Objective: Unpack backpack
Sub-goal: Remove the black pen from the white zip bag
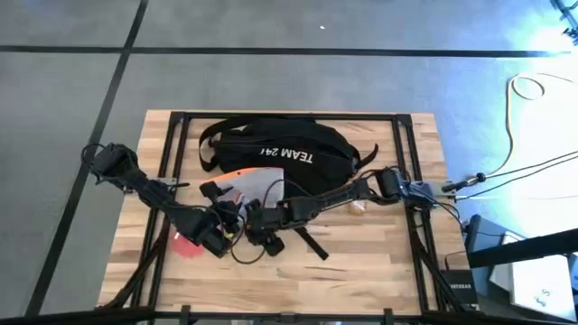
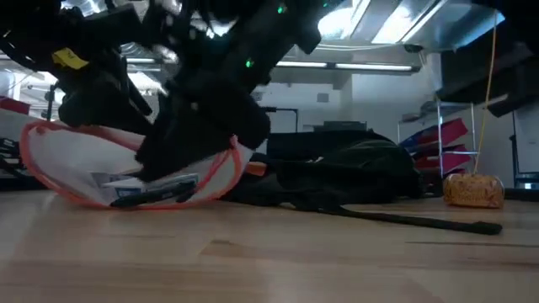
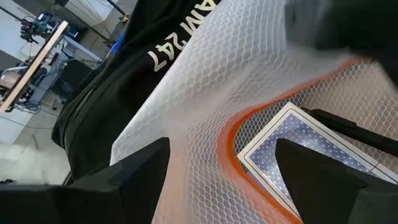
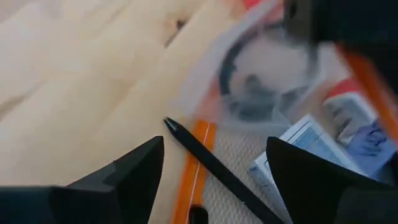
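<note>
The black backpack [image 1: 280, 149] with white "TEAM 247" lettering lies at the table's far middle, one strap [image 2: 404, 220] trailing toward the near edge. Before it lies a translucent mesh pouch [image 1: 246, 185] with orange trim; a pack of cards [image 3: 298, 143] shows through the mesh. My left gripper [image 3: 217, 180] is open over the pouch's orange-trimmed edge [image 3: 227, 143], near the backpack. My right gripper [image 4: 214, 180] is open over the pouch's near edge and the bare wood. In the low view the pouch [image 2: 101, 168] bulges up, its bottom on the table, with both grippers dark in front of it. My left gripper's open fingers [image 3: 130, 180] stand on either side of the pouch's mesh and trim; whether they touch it I cannot tell. My right gripper's open fingers [image 4: 124, 180] stand over the pouch's orange edge [image 4: 196, 162] and a thin black pen; whether they touch either I cannot tell.
A tan, sponge-like lump [image 2: 473, 189] sits on the table to the right, by the right arm. Something red [image 1: 185, 244] lies on the wood under the left arm. Bare wood stretches along the near edge [image 1: 361, 271].
</note>
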`<state>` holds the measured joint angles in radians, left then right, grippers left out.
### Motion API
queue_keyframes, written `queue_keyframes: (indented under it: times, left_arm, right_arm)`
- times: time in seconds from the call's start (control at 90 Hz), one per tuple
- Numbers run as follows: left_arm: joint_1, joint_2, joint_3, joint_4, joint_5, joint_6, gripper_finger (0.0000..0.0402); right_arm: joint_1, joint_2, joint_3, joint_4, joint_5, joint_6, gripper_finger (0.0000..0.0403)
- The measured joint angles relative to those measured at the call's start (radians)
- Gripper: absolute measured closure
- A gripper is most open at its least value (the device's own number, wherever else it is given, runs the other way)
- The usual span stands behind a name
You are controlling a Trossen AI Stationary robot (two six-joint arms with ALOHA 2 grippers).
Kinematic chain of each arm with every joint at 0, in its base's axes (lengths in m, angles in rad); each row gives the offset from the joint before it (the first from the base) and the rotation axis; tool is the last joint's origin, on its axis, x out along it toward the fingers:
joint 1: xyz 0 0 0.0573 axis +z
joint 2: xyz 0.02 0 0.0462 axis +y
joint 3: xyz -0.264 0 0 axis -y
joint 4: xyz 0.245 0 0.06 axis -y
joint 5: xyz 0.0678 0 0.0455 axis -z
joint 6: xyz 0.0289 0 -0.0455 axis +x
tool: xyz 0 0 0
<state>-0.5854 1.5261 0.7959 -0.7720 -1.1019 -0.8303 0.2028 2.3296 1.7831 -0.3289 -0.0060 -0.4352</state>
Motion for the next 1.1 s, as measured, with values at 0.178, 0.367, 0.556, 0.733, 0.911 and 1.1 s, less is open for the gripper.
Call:
queue_keyframes:
  times: [0.178, 0.367, 0.556, 0.733, 0.911, 1.1]
  left_arm:
    - [0.0, 0.0, 0.0, 0.0, 0.0, 0.0, 0.0121]
    - [0.0, 0.0, 0.0, 0.001, 0.0, 0.0, 0.0121]
    - [0.0, 0.0, 0.0, 0.003, -0.001, 0.0, 0.0121]
    - [0.005, 0.0, 0.0, 0.003, 0.0, 0.0, 0.0121]
    - [0.006, 0.0, 0.0, 0.002, 0.001, 0.0, 0.0121]
    - [0.006, 0.0, 0.0, 0.002, 0.001, 0.0, 0.0121]
  right_arm:
    - [-0.01, 0.015, 0.012, -0.03, -0.014, -0.04, 0.0139]
    - [-0.009, 0.015, 0.012, -0.041, -0.013, -0.047, 0.0139]
    - [-0.012, 0.037, 0.012, -0.053, -0.013, -0.066, 0.0139]
    - [-0.024, 0.049, 0.014, -0.053, -0.034, -0.009, 0.0139]
    - [-0.029, 0.056, 0.015, -0.057, -0.082, 0.043, 0.0139]
    - [-0.019, 0.058, 0.014, -0.059, -0.101, 0.046, 0.0178]
